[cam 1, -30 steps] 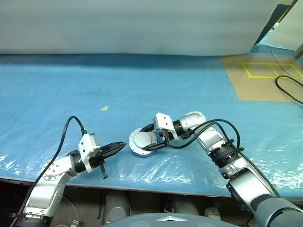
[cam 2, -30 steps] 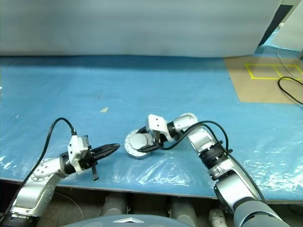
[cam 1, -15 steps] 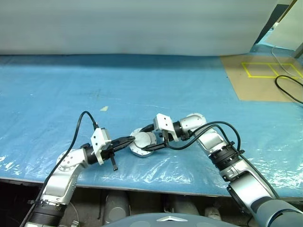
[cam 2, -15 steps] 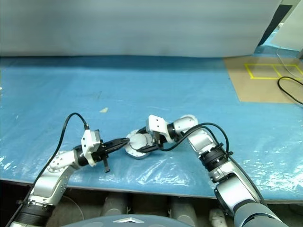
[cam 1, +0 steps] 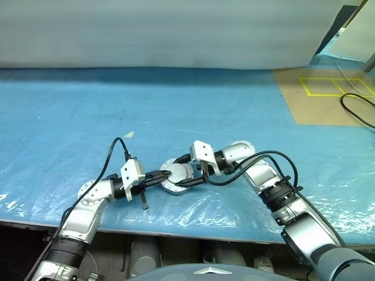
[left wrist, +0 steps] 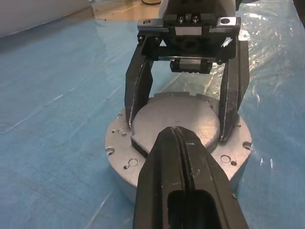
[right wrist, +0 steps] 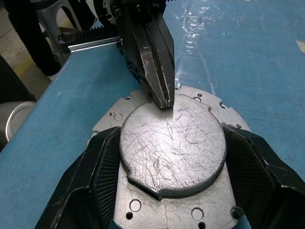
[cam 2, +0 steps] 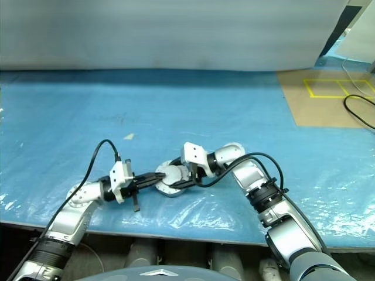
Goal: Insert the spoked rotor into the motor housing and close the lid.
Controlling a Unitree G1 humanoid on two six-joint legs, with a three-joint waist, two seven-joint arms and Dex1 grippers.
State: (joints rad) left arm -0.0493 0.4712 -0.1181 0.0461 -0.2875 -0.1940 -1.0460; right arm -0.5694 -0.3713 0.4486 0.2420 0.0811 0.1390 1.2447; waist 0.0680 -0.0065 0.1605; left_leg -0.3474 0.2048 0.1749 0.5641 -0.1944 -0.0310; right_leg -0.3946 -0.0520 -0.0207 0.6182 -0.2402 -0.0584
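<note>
Pressing looks like the step in hand: the left gripper (right wrist: 159,93), its two fingers closed tight into a single wedge and holding nothing, rests its tip on the near edge of the round scratched lid (right wrist: 172,143). That lid sits on top of the motor housing (left wrist: 119,148), whose flange with its small holes shows all around it. The right gripper (right wrist: 171,183) reaches in from the opposite side of the housing, its jaws spread wide with one finger against each side of the lid. The housing itself lies on the blue plastic sheet (cam 1: 88,117), near its front edge. I cannot see the spoked rotor; it is presumably under the lid already.

What could go wrong, as I judge it: the left tip bears on the lid's rim rather than its centre, so a push may tilt the lid and jam it crooked. A sideways push could also skate the housing over the slick sheet, since the right fingers hold the lid and not the flange.

The right wrist view shows the wedge tip meeting the lid and a small notch in the lid's edge. From the head views comes what the wrist cameras miss: both arms meeting at the housing from opposite sides.
</note>
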